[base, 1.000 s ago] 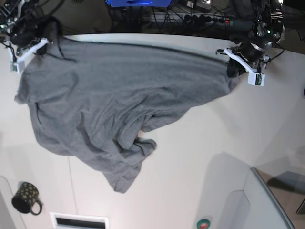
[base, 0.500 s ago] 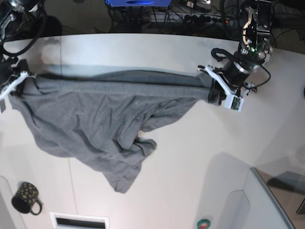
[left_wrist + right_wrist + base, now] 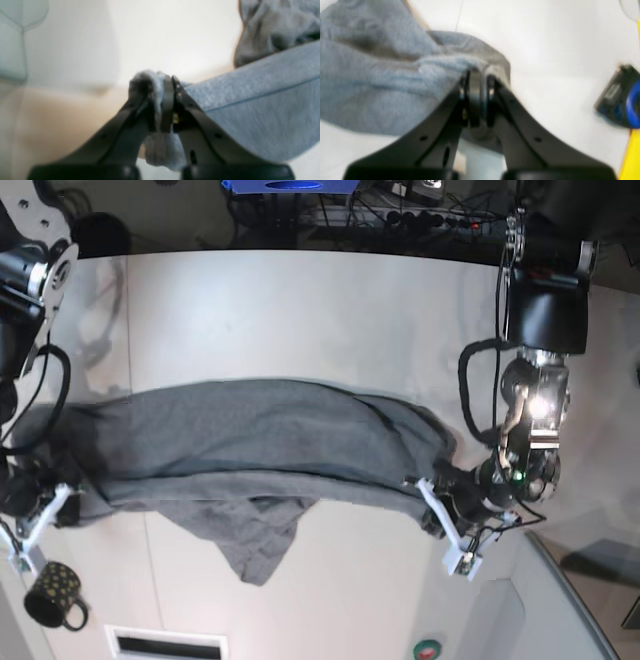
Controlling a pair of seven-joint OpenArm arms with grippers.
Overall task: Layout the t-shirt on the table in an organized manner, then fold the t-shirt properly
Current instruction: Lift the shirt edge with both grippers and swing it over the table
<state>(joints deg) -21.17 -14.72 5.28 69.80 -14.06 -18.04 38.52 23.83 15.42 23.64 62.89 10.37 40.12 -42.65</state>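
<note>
My left end effector (image 3: 163,100) is pressed together on a bunched corner of the t-shirt (image 3: 260,442), grey cloth squeezed between its pads, and my right end effector (image 3: 477,96) pinches the opposite corner the same way. Between them the shirt hangs in a long band over the near part of the desk (image 3: 300,310), one edge pulled fairly straight from grip to grip, while a loose flap sags from the middle of the band toward the near edge of the desk.

To lay it out well, I judge I should keep both grips firm and the held edge taut, lower the two corners together, and let the trailing cloth settle flat without doubling under. The sagging flap is the risk: if I set down too soon it will likely stay crumpled beneath the band.

Just beside the shirt's right-hand corner sits a black dotted mug (image 3: 52,594), close enough that my right arm or the cloth could knock it. Near the shirt's other corner, a pale raised panel (image 3: 545,600) crowds my left arm.
</note>
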